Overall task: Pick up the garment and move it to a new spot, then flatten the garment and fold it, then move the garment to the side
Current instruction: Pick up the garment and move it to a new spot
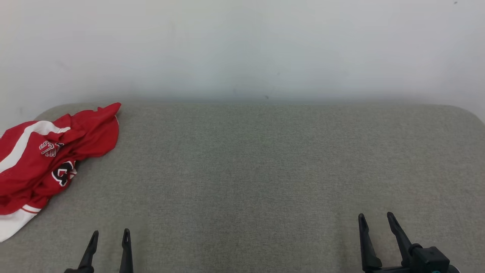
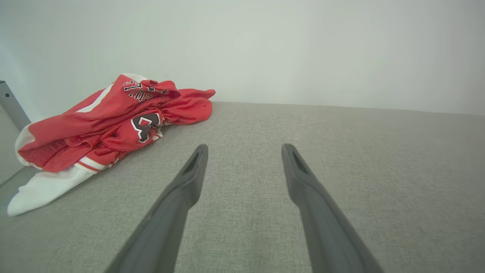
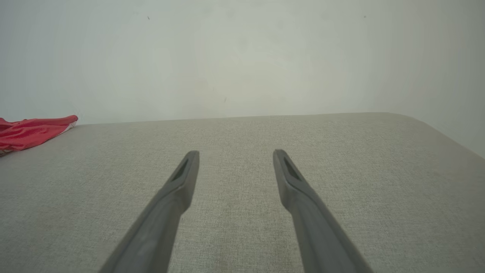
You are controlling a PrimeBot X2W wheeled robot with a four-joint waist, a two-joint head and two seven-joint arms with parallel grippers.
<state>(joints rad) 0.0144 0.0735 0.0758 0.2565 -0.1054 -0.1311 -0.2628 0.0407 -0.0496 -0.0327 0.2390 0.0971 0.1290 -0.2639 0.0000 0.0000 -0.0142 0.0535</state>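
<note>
The garment (image 1: 45, 159) is a red jersey with white stripes and black-and-white lettering, lying crumpled at the far left of the grey fabric surface (image 1: 265, 170). In the left wrist view the garment (image 2: 110, 125) sits ahead and to the left of the fingers, apart from them. My left gripper (image 1: 110, 232) stands open at the lower left, below the jersey, with nothing between its fingers. My right gripper (image 1: 375, 216) is open and empty at the lower right, far from the jersey. A red edge of the garment (image 3: 34, 132) shows at the left of the right wrist view.
A pale wall (image 1: 242, 45) rises right behind the surface's far edge. The surface's corners are rounded at the far left and far right (image 1: 470, 113). Part of the jersey hangs over the left edge. A grey post (image 2: 11, 102) stands left of the jersey.
</note>
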